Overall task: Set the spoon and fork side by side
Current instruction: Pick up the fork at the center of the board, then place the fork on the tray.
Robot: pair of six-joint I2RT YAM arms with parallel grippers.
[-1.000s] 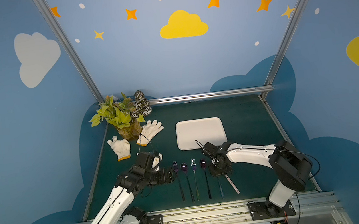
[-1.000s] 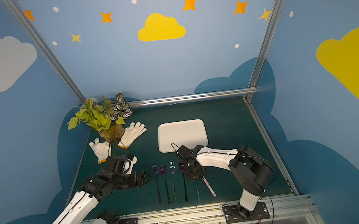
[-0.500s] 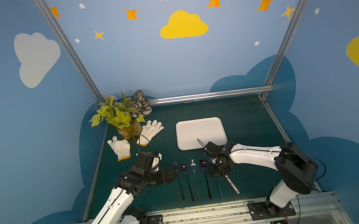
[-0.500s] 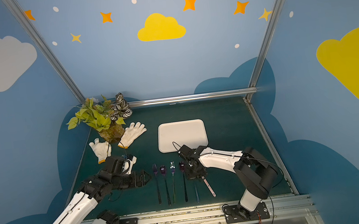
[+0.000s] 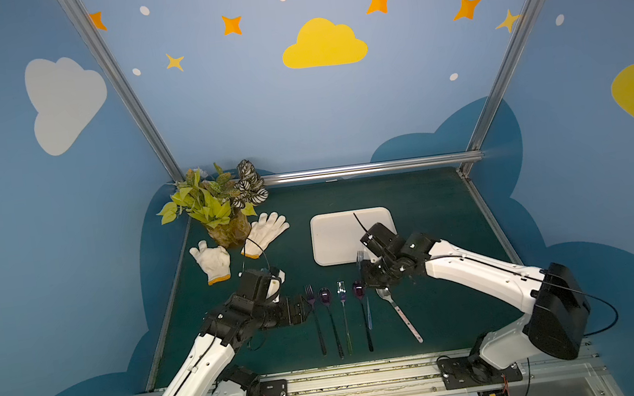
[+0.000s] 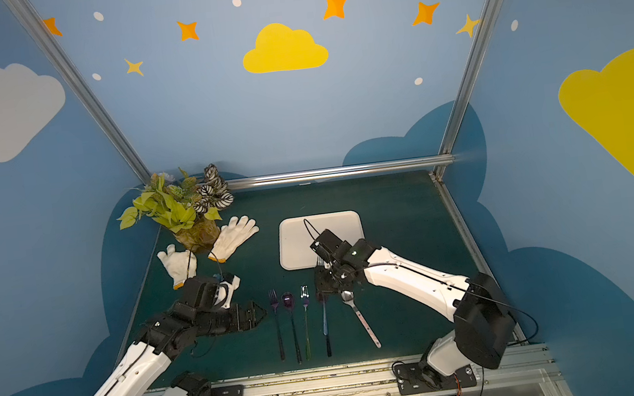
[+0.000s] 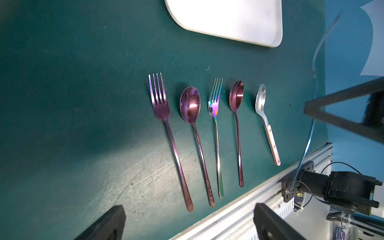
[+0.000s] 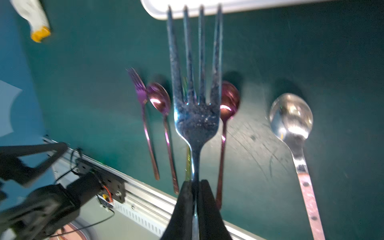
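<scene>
**Lower centre, both top views.** The right gripper [image 8: 195, 187] was pinched tight on the handle of the fork [image 8: 195, 116], its two jaws pressed against the metal. The fork was held off the green mat [image 5: 432, 213], tines pointing toward the white tray [image 5: 333, 242], over the right end of the row of coloured cutlery [image 7: 215, 104]. The silver spoon [image 5: 397, 312] lay flat just right of that row, handle angled to the lower right. At the row's left end the left gripper [image 5: 300, 310] stood spread wide, holding nothing.
</scene>
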